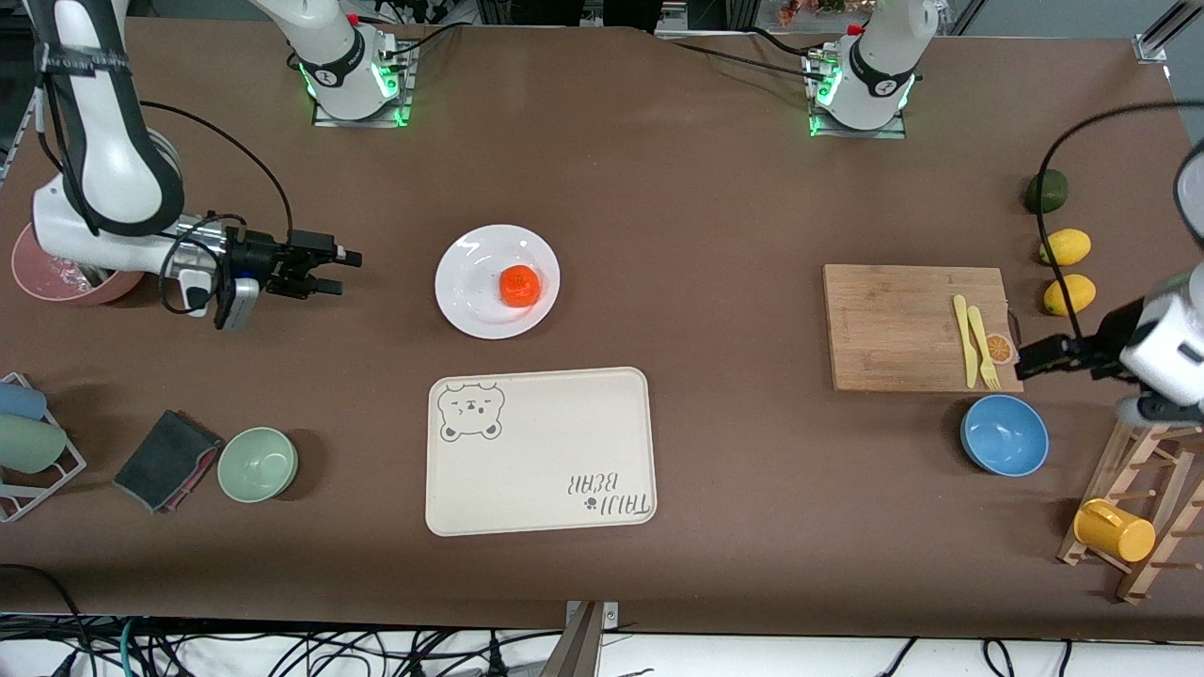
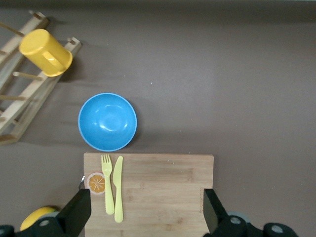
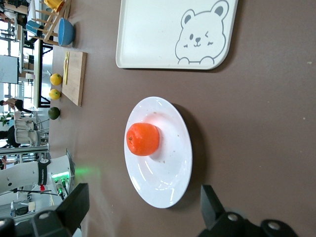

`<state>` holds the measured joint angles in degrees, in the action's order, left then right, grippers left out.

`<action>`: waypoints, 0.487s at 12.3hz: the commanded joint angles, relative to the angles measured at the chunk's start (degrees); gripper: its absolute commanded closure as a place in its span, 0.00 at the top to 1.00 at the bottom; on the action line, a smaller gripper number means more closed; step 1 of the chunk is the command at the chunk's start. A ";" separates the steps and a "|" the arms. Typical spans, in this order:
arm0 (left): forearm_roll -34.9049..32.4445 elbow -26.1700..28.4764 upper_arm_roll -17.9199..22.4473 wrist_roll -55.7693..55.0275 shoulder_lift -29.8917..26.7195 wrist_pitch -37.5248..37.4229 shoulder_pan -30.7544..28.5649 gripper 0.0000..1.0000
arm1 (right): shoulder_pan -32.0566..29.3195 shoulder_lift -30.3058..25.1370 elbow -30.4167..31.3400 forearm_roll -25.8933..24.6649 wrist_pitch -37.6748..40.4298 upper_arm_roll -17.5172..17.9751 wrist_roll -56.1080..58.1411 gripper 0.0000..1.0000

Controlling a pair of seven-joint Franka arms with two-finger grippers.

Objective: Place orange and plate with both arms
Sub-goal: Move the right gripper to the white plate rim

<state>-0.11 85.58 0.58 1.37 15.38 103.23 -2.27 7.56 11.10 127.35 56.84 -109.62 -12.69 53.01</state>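
Note:
The orange [image 1: 519, 285] [image 3: 143, 139] sits on the white plate [image 1: 470, 282] [image 3: 168, 173] in the middle of the table. My right gripper [image 1: 346, 271] [image 3: 144, 200] hovers beside the plate toward the right arm's end, open and empty, with its fingers pointing at the plate. Over the end of the wooden cutting board [image 1: 903, 324] [image 2: 163, 187] where a fork and a knife lie, my left gripper [image 1: 1025, 362] [image 2: 146, 202] is open and holds nothing.
A beige bear tray [image 1: 541, 451] lies nearer the camera than the plate. A yellow fork and knife [image 1: 974, 343] rest on the board, with a blue bowl [image 1: 1004, 434], two lemons [image 1: 1066, 246] and a mug rack [image 1: 1129, 508] around it. A green bowl [image 1: 258, 464] and dark cloth [image 1: 165, 459] lie at the right arm's end.

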 commanded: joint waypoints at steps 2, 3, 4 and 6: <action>3.93 13.21 3.64 1.79 -11.40 4.27 3.24 1.00 | 0.26 3.30 0.18 6.07 -0.59 0.03 5.59 1.00; 4.76 12.95 3.29 3.36 -12.38 2.34 3.67 1.00 | 0.52 4.79 0.18 8.70 -0.85 0.12 7.52 1.00; 4.68 12.34 3.11 4.95 -13.08 0.06 3.94 1.00 | 1.13 5.85 0.18 9.94 -2.25 0.38 9.20 1.00; 4.68 9.80 3.02 10.21 -15.02 -5.46 4.99 1.00 | 3.59 7.26 0.09 12.67 -5.15 0.38 9.65 1.00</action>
<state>3.39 96.15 3.25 6.60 3.14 102.07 1.74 8.96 17.31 127.42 66.54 -112.33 -12.42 61.13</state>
